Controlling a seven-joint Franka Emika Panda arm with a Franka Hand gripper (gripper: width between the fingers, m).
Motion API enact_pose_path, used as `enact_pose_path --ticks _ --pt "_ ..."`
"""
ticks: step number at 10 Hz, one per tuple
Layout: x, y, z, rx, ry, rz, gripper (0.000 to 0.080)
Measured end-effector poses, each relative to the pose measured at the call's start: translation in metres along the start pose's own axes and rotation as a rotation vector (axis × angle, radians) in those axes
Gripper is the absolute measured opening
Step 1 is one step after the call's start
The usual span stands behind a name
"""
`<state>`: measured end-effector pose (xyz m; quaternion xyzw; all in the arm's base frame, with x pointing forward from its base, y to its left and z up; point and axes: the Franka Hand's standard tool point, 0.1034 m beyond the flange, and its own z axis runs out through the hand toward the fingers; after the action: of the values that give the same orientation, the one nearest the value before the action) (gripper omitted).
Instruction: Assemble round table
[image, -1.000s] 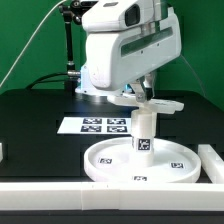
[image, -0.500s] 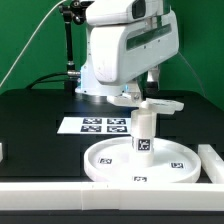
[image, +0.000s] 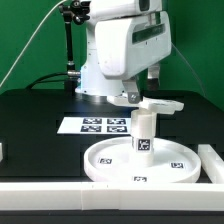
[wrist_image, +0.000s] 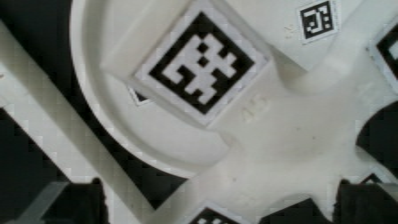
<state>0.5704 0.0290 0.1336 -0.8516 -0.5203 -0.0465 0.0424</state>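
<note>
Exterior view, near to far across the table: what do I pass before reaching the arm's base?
From the front edge: long white bar → round disc → marker board → arm's base.

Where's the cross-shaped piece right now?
Exterior view: the cross-shaped piece sits atop the upright leg, which stands mid round disc, just in front of the marker board.

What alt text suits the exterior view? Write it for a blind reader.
A white round disc lies on a black table, with a short leg upright at its middle carrying a cross-shaped piece; the white robot arm hangs above.
</note>
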Motion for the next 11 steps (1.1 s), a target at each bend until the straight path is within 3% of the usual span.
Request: enact_pose_path --ticks 1,5,9,11 --pt "0.0 0.0 0.001 -0.013 0.0 -0.026 0.0648" --pt "-0.002 -0.001 0.002 -0.01 -0.001 -0.02 0.0649" --pt "-0.003 -0.018 0.013 0.008 -0.012 -0.016 0.0649" --pt "-0.004 -0.019 0.017 0.013 -0.013 -0.018 0.0649"
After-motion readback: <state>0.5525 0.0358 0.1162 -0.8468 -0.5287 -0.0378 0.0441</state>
